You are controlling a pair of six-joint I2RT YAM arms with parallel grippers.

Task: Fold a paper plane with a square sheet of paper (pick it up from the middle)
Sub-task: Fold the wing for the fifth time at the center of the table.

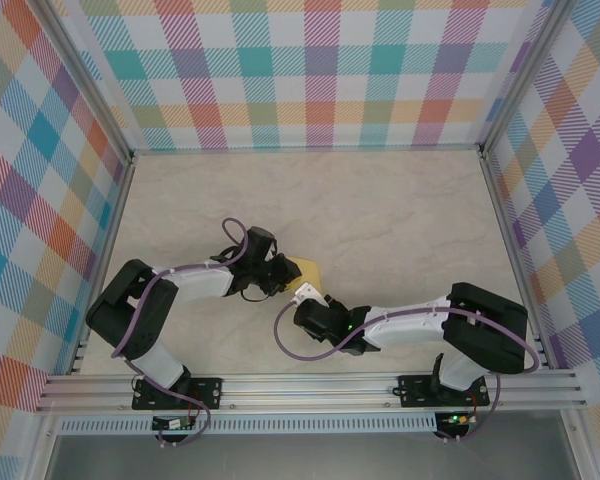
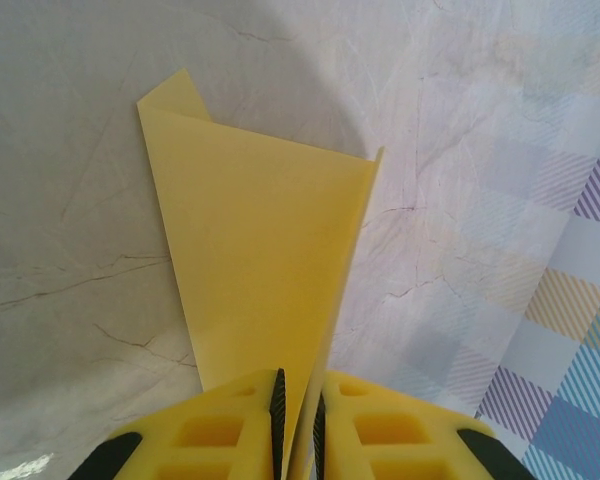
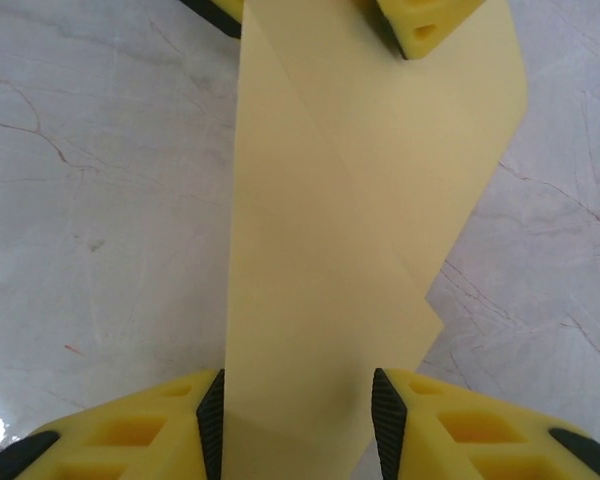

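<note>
The left gripper (image 2: 298,400) was slightly open around the creased yellow sheet of paper (image 2: 260,250) over the desk (image 2: 70,250); the right gripper (image 3: 298,395) stood open, jaws straddling the sheet.

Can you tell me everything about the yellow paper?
The yellow paper is thin, plain and smooth. It is folded into a layered wedge, with a slanting crease across it and one small corner poking out. It sits near the middle of the pale marbled table, between the two arms. The left hand is slightly open around one end. The right hand has its fingers apart, one on each side of the other end.
</note>
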